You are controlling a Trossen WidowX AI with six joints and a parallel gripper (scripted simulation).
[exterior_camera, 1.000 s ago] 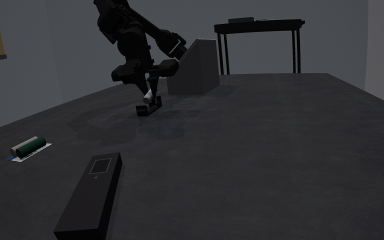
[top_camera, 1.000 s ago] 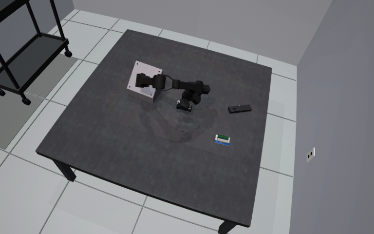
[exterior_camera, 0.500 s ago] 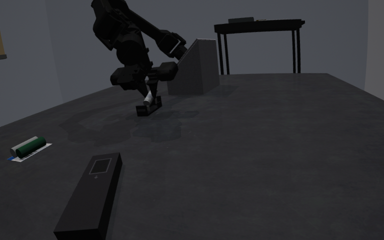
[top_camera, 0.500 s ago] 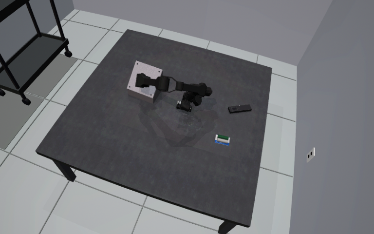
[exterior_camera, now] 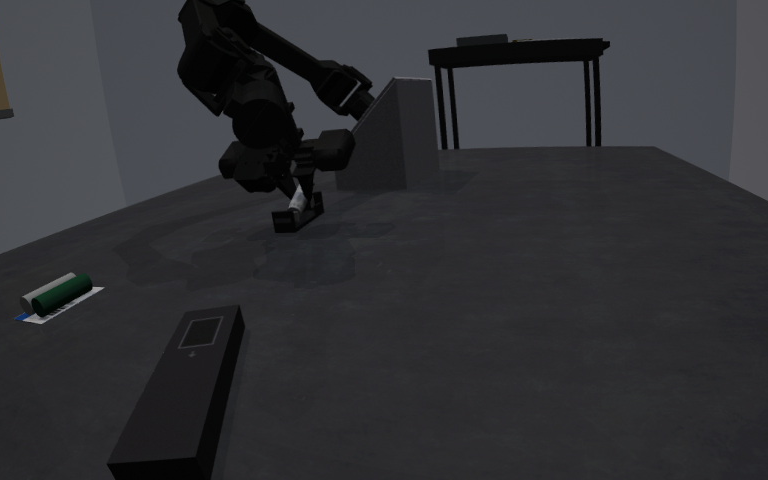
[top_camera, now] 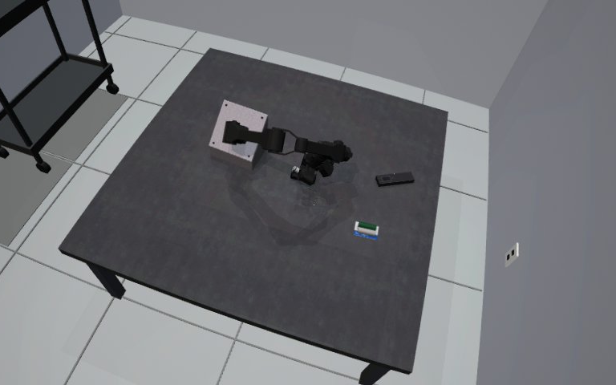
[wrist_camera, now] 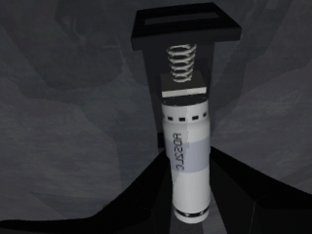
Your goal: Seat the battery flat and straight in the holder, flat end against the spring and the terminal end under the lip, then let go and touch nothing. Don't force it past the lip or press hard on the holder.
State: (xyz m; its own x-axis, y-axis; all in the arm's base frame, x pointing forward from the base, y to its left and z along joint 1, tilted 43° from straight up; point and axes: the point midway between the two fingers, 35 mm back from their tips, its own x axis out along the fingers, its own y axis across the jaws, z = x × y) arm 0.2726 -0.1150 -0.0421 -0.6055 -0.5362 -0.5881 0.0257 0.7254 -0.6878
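Reading the exterior view from left to right, I first pass the spare cells (exterior_camera: 56, 293), a green one and a pale one lying side by side on a small card near the left edge of the table (exterior_camera: 554, 268). In my judgement they are kept well apart from the work so the arm cannot brush them. Next, by the near edge, lies a long black box (exterior_camera: 181, 387) with a small window on its top face; it plays no part in this step.

Further along, toward the far left corner, the arm leans steeply down from its grey mounting block (exterior_camera: 393, 137). The gripper (exterior_camera: 297, 193) is closed narrow on the battery (exterior_camera: 296, 199), which sits tilted, one end low in the holder (exterior_camera: 297, 217) and the other still raised between the fingers. I think I am carrying it at this slant on purpose: the leading end has to meet the spring first, so the rest can swing down without a hard push.

The wrist view supports that. The battery (wrist_camera: 186, 163) points straight along the channel, its far end on a small plate against the spring (wrist_camera: 182, 65), which backs onto the holder's end wall (wrist_camera: 185, 26). The lip end of the holder is hidden beneath the fingers, so I cannot tell how close the near end is to it.

I judge seating as partly done; lowering the raised end gently comes next, then release.
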